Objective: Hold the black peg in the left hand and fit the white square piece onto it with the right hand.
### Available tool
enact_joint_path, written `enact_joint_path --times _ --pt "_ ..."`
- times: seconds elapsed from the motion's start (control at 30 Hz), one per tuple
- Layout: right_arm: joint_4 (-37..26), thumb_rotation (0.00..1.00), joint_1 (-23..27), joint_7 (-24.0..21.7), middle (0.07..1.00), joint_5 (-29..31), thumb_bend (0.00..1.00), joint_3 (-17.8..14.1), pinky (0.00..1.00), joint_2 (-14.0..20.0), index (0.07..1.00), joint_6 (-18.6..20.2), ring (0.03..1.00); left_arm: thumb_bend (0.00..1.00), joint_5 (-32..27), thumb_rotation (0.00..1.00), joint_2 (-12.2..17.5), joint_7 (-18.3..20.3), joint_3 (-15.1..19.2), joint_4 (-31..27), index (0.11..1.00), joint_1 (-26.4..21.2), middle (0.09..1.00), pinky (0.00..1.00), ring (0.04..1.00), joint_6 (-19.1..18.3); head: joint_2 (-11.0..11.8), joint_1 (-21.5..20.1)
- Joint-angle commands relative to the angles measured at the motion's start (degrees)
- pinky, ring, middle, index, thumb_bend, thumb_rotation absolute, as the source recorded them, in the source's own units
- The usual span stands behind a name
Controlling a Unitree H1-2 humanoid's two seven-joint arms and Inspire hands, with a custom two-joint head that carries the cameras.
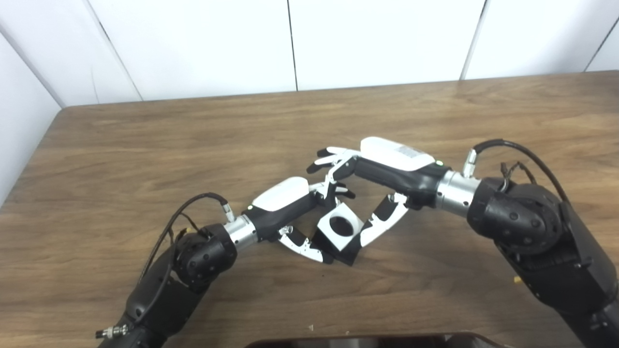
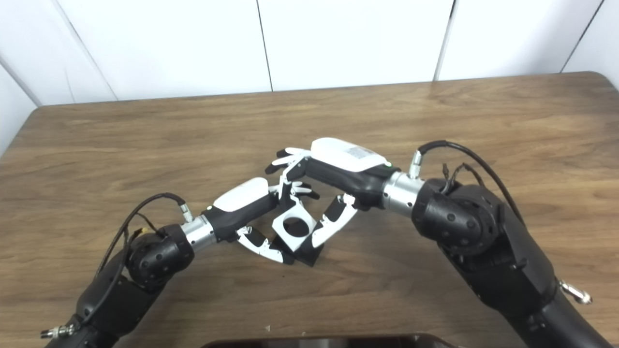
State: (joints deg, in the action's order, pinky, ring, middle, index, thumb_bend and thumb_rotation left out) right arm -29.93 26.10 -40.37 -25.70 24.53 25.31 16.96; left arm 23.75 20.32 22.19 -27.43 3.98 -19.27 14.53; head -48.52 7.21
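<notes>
The white square piece (image 1: pixel 340 225) (image 2: pixel 293 225), with a round dark hole in its middle, sits tilted just above the table centre. Black parts of the black peg (image 1: pixel 344 252) (image 2: pixel 307 255) show under its lower edge; the rest of the peg is hidden. My left hand (image 1: pixel 285 199) (image 2: pixel 244 199) closes on this stack from the left, thumb against the black lower corner and fingers curled over the top edge. From the right, my right hand (image 1: pixel 387 166) (image 2: pixel 338 166) has its thumb pressed on the white piece's right side and its fingers reaching over the top.
The wooden table (image 1: pixel 145 154) extends to white wall panels at the back, with its left edge close by. A dark curved object (image 1: pixel 377 341) lies at the bottom edge of the view. Cables loop off both wrists.
</notes>
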Motion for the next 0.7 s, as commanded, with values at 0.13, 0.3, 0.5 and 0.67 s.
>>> enact_joint_path --times 0.13,0.3,0.5,0.67 --pt "-1.0 0.15 6.0 -2.4 0.881 -1.7 0.52 0.4 0.9 0.5 0.479 -1.7 0.965 0.52 3.7 0.08 0.6 2.4 -1.9 3.2 0.49 1.5 0.883 0.84 0.935 -2.8 -0.2 0.2" --pt "-0.7 0.15 7.1 -3.9 0.879 -1.6 0.52 0.4 0.89 0.7 0.479 -2.0 0.958 0.52 3.8 0.08 0.6 2.8 -2.0 2.6 0.491 1.5 0.886 0.87 0.942 -4.0 -0.5 0.5" --pt "-0.9 0.15 6.9 -5.0 0.879 -1.8 0.52 0.5 0.92 0.8 0.479 -1.5 0.961 0.52 3.9 0.08 0.6 2.6 -2.0 2.2 0.49 1.8 0.885 0.86 0.937 -4.1 -0.8 0.6" --pt "-0.8 0.15 6.1 -5.6 0.877 -1.9 0.52 0.5 0.93 1.2 0.479 -2.0 0.961 0.52 3.9 0.08 0.6 2.8 -2.1 2.3 0.491 1.7 0.889 0.86 0.941 -4.4 -1.0 0.6"
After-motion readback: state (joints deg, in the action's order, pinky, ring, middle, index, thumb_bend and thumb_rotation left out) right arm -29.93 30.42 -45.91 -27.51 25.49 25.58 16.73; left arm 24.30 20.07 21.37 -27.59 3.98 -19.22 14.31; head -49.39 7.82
